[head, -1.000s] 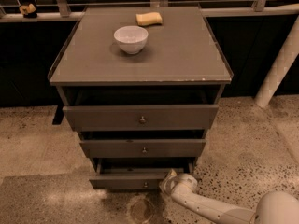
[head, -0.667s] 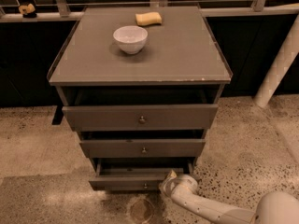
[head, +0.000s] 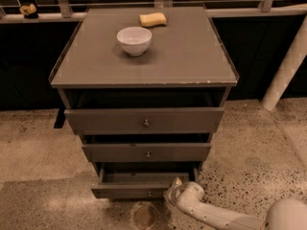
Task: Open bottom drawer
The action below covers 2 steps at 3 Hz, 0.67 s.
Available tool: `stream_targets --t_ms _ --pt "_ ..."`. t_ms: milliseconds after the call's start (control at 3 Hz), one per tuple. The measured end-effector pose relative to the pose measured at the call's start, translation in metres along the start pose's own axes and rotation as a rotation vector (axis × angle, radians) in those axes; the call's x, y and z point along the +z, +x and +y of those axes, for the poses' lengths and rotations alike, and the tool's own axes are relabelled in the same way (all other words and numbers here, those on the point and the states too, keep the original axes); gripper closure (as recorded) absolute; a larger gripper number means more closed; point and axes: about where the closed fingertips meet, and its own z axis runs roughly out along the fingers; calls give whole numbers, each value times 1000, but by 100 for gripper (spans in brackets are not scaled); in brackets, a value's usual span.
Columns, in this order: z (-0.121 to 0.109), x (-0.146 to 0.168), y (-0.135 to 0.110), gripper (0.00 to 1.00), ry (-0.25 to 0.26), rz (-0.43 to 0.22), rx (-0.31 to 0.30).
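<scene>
My gripper (head: 173,191) hangs low. I cannot tell how wide the jaws stand. Just left of them, the bottom drawer (head: 139,191) stands pulled partly out. Farther off, above them, a bowl (head: 134,40) rests on the cabinet top (head: 192,56).

- No text, label, brand or number was readable — neither beside the gripper (head: 172,191) nor above it.
- The gripper sat at the bottom drawer (head: 128,192) — at its front's right end.
</scene>
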Motion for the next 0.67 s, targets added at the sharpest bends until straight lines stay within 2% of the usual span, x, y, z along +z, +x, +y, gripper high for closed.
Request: stream_targets --t_ms 667 --pt "3 -11 5 100 -4 18 7"
